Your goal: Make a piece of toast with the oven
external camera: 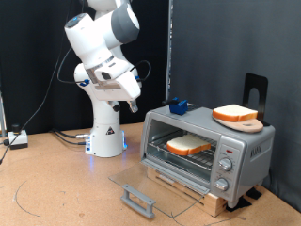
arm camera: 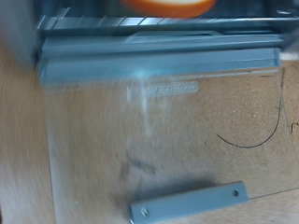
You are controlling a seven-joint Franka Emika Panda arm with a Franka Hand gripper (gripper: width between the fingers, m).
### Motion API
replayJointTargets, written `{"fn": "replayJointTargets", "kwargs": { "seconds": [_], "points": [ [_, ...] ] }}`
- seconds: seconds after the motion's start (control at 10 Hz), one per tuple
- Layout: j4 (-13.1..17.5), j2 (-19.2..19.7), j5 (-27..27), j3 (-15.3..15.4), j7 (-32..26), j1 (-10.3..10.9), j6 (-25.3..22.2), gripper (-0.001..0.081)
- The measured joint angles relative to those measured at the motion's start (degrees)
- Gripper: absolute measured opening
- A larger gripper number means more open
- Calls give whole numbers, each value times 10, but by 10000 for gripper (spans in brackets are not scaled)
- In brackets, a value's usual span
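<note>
The oven [external camera: 240, 146] stands on the table at the exterior view's right, with its glass door [external camera: 160, 184] folded down flat and the grey bar handle [external camera: 138, 200] at the door's outer edge. The piece of toast [external camera: 188, 144] lies on the wire rack inside. The gripper [external camera: 134, 99] hangs in the air to the exterior view's left of the oven, above the open door, touching nothing. In the wrist view its fingers do not show. That view looks down on the open door [arm camera: 149, 121], the handle [arm camera: 187, 201] and an orange crust edge [arm camera: 168, 5] in the oven's mouth.
A rounder orange-rimmed slice [external camera: 235, 113] lies on a tan board [external camera: 240, 123] on top of the oven, next to a small blue object [external camera: 179, 106] and a black stand [external camera: 254, 92]. Two knobs [external camera: 225, 165] sit on the oven's front. Cables [external camera: 28, 198] lie on the table.
</note>
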Motion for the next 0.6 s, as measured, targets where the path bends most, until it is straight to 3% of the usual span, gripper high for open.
{"fn": "replayJointTargets", "kwargs": {
  "seconds": [0.4,0.5,0.6],
  "points": [
    [-30,-42,56,19,261,-17,-4,809],
    [-29,-40,51,19,245,-16,-7,809],
    [-20,-33,34,18,289,-20,-55,809]
  ]
}}
